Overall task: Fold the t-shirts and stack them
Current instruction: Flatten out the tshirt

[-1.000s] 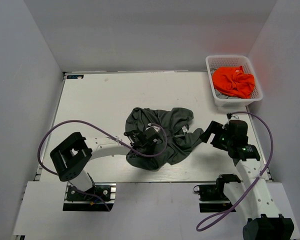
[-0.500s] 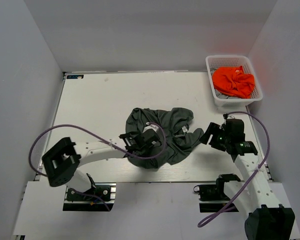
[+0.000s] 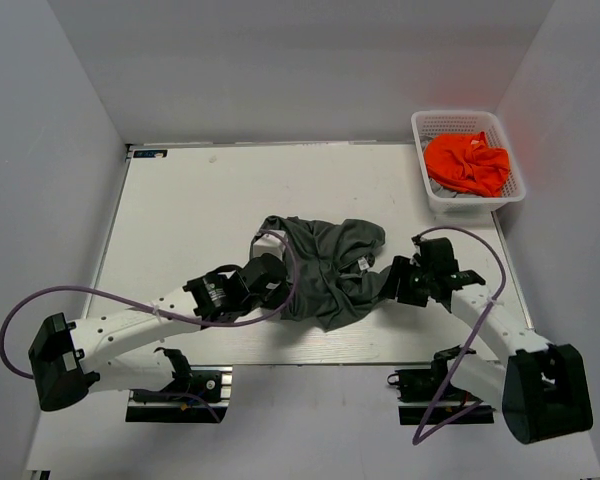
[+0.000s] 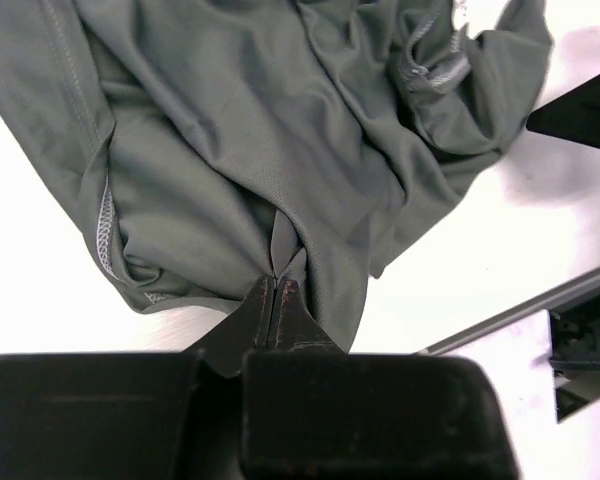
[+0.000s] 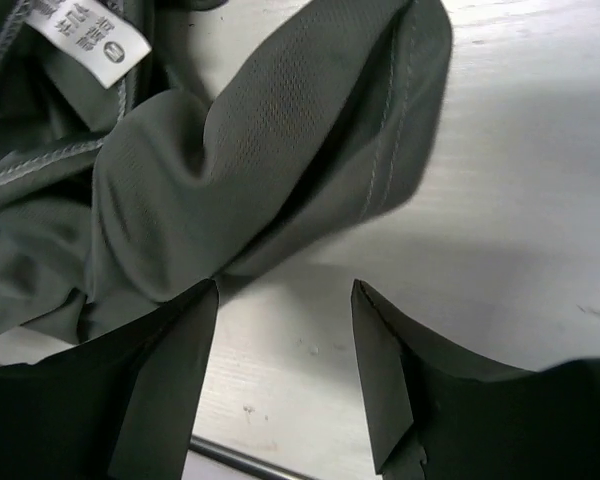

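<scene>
A dark olive-grey t-shirt lies crumpled at the middle of the table, its white neck label showing. My left gripper is shut on a pinch of its fabric at the shirt's left lower part. My right gripper is open and empty, low over the table at the shirt's right edge, a sleeve fold just ahead of its fingers. An orange t-shirt lies bunched in the white basket at the back right.
The table's near edge runs close in front of the shirt. The left arm's purple cable loops over the table's left front. Grey walls stand on three sides.
My left gripper has moved up with the shirt fabric, lifting the shirt's lower part. My right gripper has moved left and down to the shirt's right edge.
</scene>
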